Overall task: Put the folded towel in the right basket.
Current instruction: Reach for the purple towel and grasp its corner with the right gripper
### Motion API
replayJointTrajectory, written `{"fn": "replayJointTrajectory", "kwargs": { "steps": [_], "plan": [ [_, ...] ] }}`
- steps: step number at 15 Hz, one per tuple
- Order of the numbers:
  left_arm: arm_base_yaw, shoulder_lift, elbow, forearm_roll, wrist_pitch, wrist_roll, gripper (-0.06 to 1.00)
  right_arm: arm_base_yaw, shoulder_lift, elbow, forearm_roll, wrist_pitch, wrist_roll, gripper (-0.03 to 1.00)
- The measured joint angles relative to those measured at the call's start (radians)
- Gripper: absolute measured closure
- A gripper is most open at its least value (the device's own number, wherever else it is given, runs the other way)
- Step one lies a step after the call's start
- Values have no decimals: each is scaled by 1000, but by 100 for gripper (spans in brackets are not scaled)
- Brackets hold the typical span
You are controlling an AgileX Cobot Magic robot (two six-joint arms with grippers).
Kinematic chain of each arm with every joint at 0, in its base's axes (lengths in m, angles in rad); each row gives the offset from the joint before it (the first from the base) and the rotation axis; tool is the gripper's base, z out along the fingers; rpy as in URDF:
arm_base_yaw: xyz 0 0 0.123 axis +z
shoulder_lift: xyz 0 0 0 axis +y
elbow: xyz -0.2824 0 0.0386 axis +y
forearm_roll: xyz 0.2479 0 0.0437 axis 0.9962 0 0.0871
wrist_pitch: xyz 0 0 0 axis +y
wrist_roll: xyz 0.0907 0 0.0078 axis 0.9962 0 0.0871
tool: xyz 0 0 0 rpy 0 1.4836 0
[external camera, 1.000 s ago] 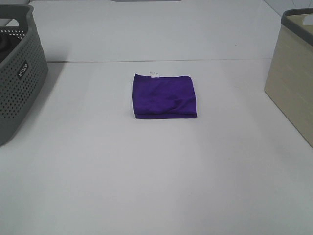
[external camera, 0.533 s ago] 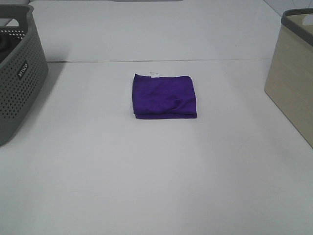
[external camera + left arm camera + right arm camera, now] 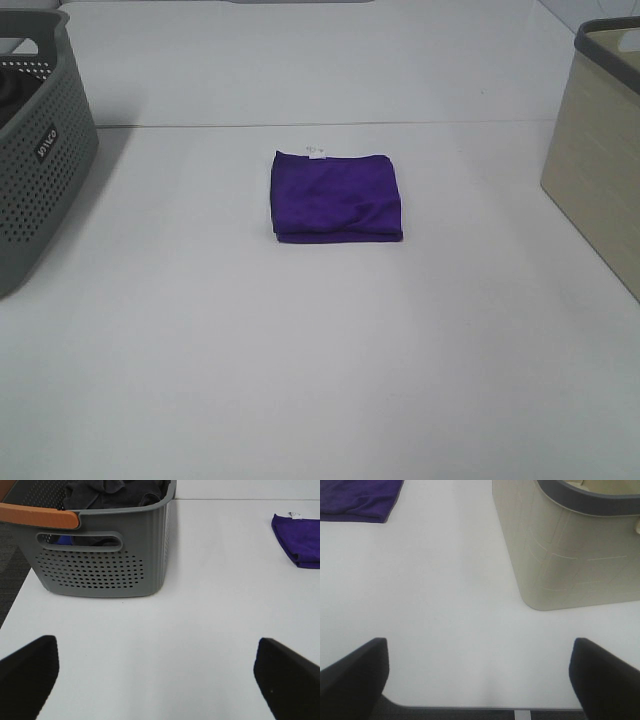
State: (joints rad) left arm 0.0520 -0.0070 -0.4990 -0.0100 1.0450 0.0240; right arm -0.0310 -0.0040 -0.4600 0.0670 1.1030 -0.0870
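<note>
My left gripper [image 3: 159, 677] and right gripper [image 3: 479, 680] are gaping, empty. The right one is short of the right basket [image 3: 600, 180], well right of the towel.

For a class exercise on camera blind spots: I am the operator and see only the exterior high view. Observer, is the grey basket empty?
Observer: No, the left wrist view shows dark cloth piled in the grey basket.
Operator: Where is the left gripper?
Observer: The left gripper is open over the table, short of that basket.
Operator: And the right?
Observer: The right gripper is open near the table's edge, with the beige basket ahead of it.
</note>
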Motion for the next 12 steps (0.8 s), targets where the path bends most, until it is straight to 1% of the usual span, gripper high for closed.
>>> {"fn": "replayJointTrajectory", "kwargs": {
  "steps": [5,6,8,9,10,11,12],
  "plan": [
    [0,0,0,0,0,0,-5,0,13,-6,-3,3,0,2],
    [0,0,0,0,0,0,-5,0,78,-32,-3,11,0,2],
    [0,0,0,0,0,0,-5,0,333,-181,1,60,0,2],
    [0,0,0,0,0,0,-5,0,489,-298,10,97,1,2],
    [0,0,0,0,0,0,-5,0,634,-405,24,108,1,2],
    [0,0,0,0,0,0,-5,0,805,-559,48,108,1,2],
    [0,0,0,0,0,0,-5,0,895,-629,76,107,1,2]
  ]
}}
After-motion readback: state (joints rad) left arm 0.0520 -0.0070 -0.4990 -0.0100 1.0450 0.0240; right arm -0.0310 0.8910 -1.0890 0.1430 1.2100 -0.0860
